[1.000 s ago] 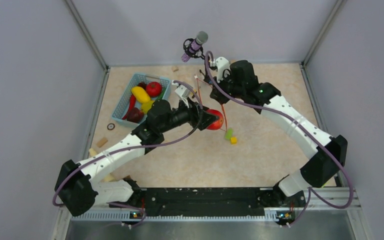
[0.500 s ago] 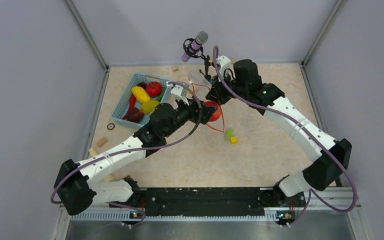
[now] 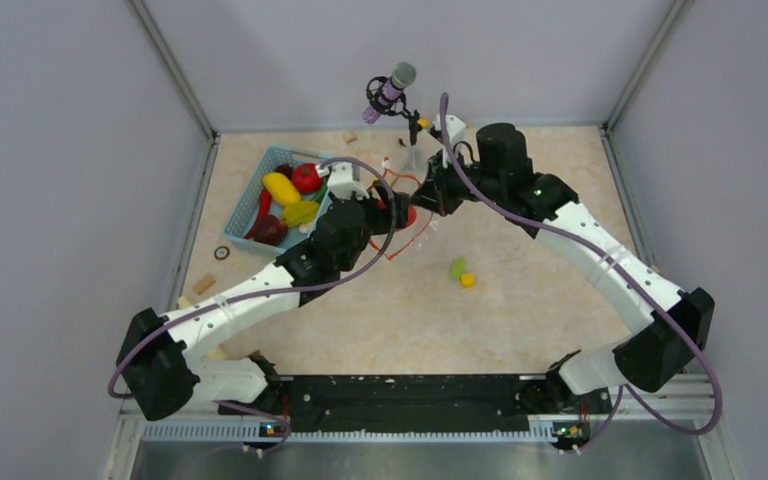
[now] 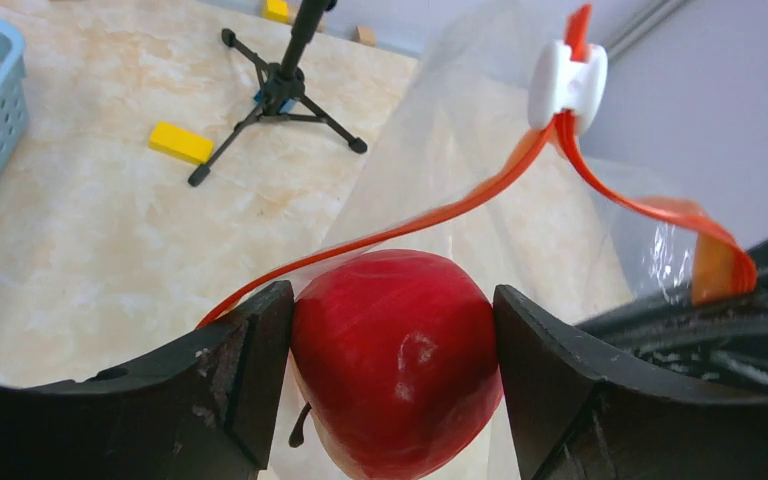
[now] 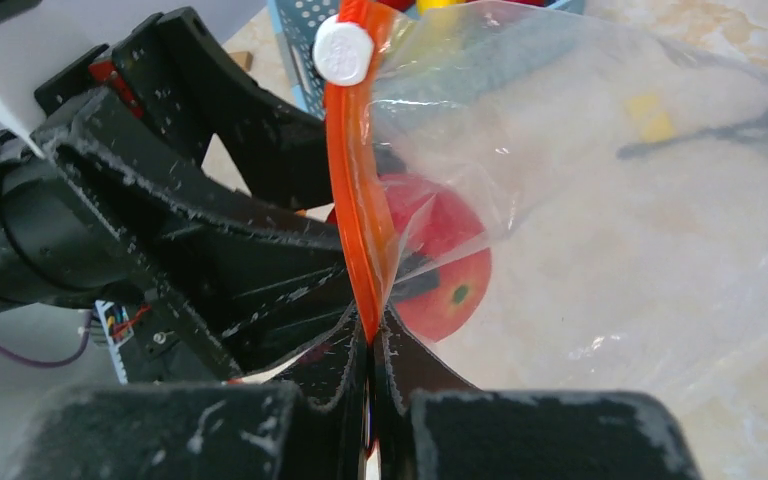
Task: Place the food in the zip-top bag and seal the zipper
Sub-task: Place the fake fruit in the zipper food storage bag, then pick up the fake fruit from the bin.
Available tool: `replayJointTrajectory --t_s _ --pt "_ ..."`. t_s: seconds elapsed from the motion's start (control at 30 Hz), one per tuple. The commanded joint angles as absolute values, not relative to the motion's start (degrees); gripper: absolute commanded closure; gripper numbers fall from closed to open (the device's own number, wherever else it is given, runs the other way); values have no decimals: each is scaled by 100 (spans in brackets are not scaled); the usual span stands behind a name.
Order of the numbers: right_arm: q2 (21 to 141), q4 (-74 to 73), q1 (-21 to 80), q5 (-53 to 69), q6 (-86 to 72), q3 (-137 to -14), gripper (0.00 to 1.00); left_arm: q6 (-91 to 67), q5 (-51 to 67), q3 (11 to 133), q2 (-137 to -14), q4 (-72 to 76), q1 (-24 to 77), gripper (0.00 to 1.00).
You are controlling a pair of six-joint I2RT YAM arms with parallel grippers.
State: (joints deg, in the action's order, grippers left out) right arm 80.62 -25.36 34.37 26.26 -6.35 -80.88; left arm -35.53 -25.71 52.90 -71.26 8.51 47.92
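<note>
My left gripper point(image 4: 390, 305) is shut on a round red toy fruit point(image 4: 395, 360), one finger on each side of it. The fruit point(image 3: 407, 215) sits at the mouth of the clear zip-top bag point(image 4: 460, 150), and the right wrist view shows it point(image 5: 445, 280) partly through the film. My right gripper point(image 5: 372, 345) is shut on the orange-red zipper point(image 5: 355, 200) and holds the bag point(image 5: 610, 200) up. A white slider point(image 5: 344, 52) sits at the strip's far end. More food, a yellow fruit point(image 3: 282, 188) and a red tomato point(image 3: 306, 177), lies in the basket.
The light-blue basket point(image 3: 243, 207) stands at the back left. A microphone on a small tripod point(image 3: 390, 90) stands at the back centre. Small green point(image 3: 457, 267) and yellow point(image 3: 467, 281) blocks lie right of the bag. Wooden blocks point(image 3: 203, 285) lie near the left wall.
My left gripper has carried the red fruit back and to the left, into the bag's mouth. The right arm has risen a little, still holding the zipper strip.
</note>
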Motion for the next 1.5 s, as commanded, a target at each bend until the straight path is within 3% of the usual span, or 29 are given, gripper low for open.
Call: replayJointTrajectory --t_s 0.0,0.07,0.17,0.33,0.6,0.77,0.87,1.17,1.27,1.47 --pt "7900 -2344 3454 2981 -776 -8074 100 -3693 -3014 5668 -7181 1024 4779 73" --pt "7935 -2343 3454 2943 -787 -8094 100 -3571 -2960 5762 -7255 992 4773 46" --pt "7953 -2339 3458 2845 -789 -8104 100 -3418 -2699 5854 -7321 966 4773 19" --pt "7970 -2338 3454 2519 -789 -8112 100 -3078 -2099 5951 -7329 914 4785 7" --pt "8312 -2455 3345 1890 -690 -8325 100 -2622 -797 6097 -7305 707 4790 2" --pt "8680 -2619 3122 1811 -642 -8574 100 -2601 -679 5952 -7021 473 4800 2" --pt "8886 -2730 2971 1765 -644 -8747 100 -2608 -1031 5784 -6716 350 4802 1" --pt "9088 -2783 2777 1515 -633 -8860 100 -3011 -3673 5677 -6319 -871 4666 2" --pt "9084 -2790 2770 1465 -601 -8859 100 -3214 -3798 5762 -6475 -1249 4275 1" --pt "9050 -2798 2769 1444 -547 -8838 100 -3737 -2957 5636 -6807 -1695 2639 2"
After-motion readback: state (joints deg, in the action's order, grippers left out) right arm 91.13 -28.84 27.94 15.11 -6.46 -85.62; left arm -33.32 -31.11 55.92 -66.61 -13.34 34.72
